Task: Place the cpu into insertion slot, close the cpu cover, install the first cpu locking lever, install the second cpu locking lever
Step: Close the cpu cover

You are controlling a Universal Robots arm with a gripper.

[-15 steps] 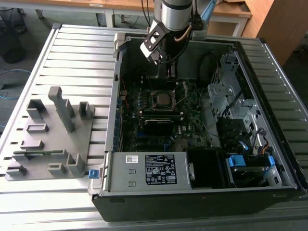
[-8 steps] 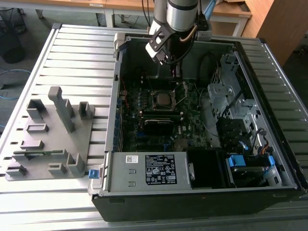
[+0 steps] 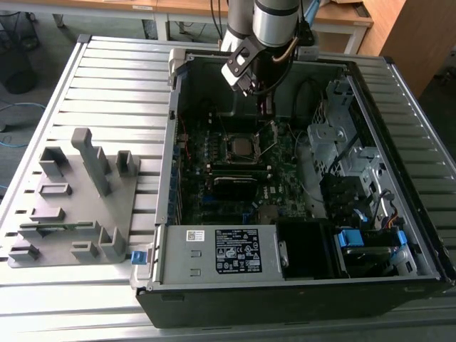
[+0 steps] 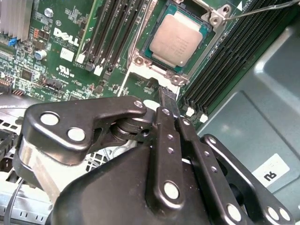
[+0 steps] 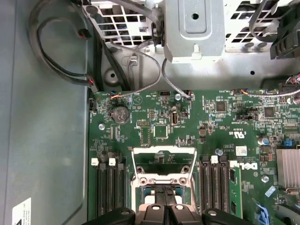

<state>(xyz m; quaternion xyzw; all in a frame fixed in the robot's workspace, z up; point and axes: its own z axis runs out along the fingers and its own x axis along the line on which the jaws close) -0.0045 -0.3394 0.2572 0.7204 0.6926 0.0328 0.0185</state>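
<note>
Down inside the open PC case point(image 3: 168, 164), the gripper point(image 4: 168, 96) hangs just off one edge of the socket point(image 4: 163, 63) on the green board point(image 5: 211, 122). Its fingers are pressed together, flat vs each other. Nothing shows btwn them, so prob empty.

The chip point(image 4: 180, 40) sits in the socket, silver top up, square w/ the rim, so step 1 looks done. The cover point(image 5: 164, 151) is swung open, not over the chip. In the first wrist view it's a silver frame w/ a cut-out middle, on the far side of the tips from the chip.

Key relation: the tips sit btwn chip and open cover, approx at the hinge edge, w/ the chip one way and the cover the other. The cover is the nearer of the two. My read: closing the cover is the step in hand, not yet done.

One thin wire lever point(image 4: 262, 9) runs off a socket corner, raised clear of it. The 2nd lever I can't pick out.

Hard to tell:
- How steep the cover stands vs lies back.
- Whether the tips touch the frame or hinge, since the gripper body blocks that spot in both wrist views.
- Most of the socket in the first wrist view, which sits under the gripper's knuckles.
</note>
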